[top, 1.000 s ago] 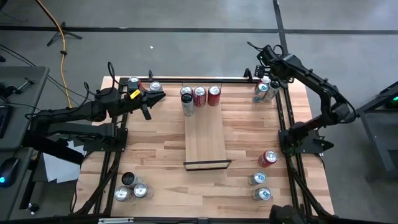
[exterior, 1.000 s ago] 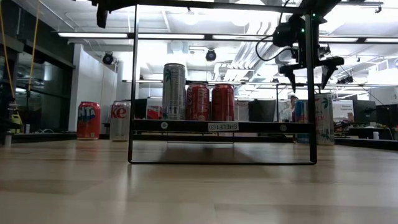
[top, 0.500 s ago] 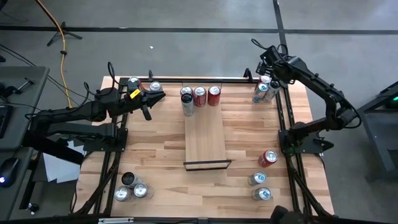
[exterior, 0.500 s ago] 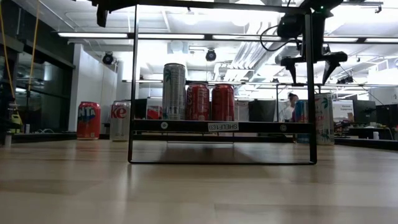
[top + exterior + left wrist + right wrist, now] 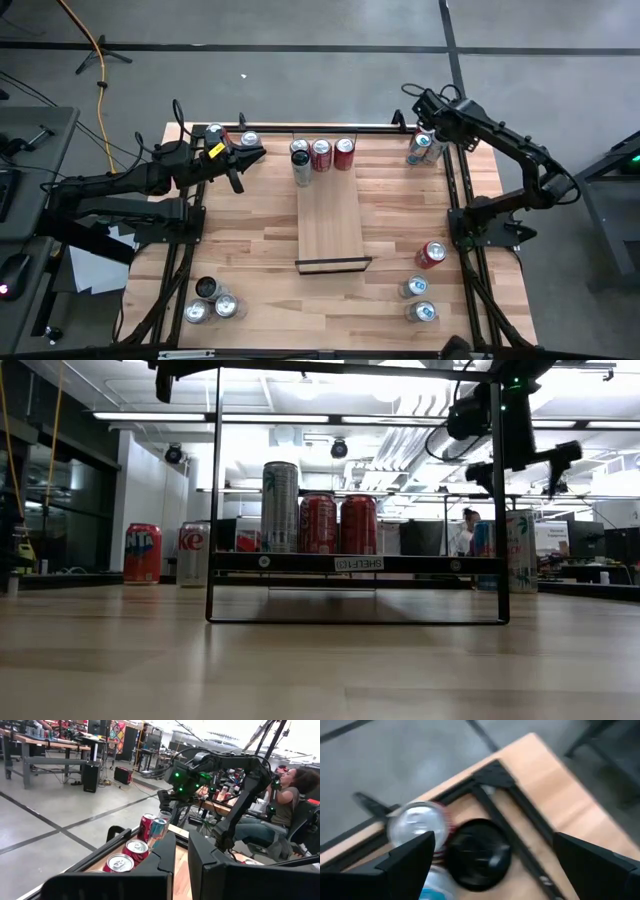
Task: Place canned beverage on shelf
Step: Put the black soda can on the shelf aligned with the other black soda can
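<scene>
Pale wood shelf [image 5: 330, 215] holds four cans at its far end, while the right hand [image 5: 424, 112], fingers spread and empty, has shifted over the far-right cans [image 5: 421, 147], likely lining up its next pick.

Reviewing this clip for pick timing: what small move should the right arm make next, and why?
Probably lower the right gripper onto a can. It hovers open above the cans in the table's far right corner, holding nothing, and the shelf has four cans with bare board left.
</scene>
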`<action>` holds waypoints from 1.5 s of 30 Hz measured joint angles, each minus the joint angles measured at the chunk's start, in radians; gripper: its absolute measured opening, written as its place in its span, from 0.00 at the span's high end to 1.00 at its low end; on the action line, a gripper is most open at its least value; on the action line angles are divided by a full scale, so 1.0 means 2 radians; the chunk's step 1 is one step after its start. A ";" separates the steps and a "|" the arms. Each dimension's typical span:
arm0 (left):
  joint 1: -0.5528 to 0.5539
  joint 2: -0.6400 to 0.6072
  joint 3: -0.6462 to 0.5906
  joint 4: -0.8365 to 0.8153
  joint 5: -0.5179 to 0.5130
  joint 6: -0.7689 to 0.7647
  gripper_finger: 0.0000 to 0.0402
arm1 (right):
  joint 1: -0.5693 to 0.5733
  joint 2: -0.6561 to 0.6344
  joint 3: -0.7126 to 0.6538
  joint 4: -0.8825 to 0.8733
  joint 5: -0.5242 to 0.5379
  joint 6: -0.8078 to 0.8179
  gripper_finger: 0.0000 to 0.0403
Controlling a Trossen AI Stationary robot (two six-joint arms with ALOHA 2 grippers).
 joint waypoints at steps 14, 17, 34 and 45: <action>0.000 -0.002 0.000 0.000 0.006 -0.004 0.99 | 0.004 0.005 0.000 0.026 -0.002 0.002 0.03; 0.000 -0.002 0.000 0.000 0.006 -0.004 0.99 | -0.002 0.018 0.000 0.015 -0.021 0.001 0.03; 0.000 -0.002 0.000 0.000 0.006 -0.005 0.99 | -0.016 0.034 0.000 0.023 -0.034 -0.014 0.03; 0.000 -0.002 0.000 0.004 0.006 -0.005 0.99 | -0.029 0.057 0.000 0.024 -0.067 -0.042 0.03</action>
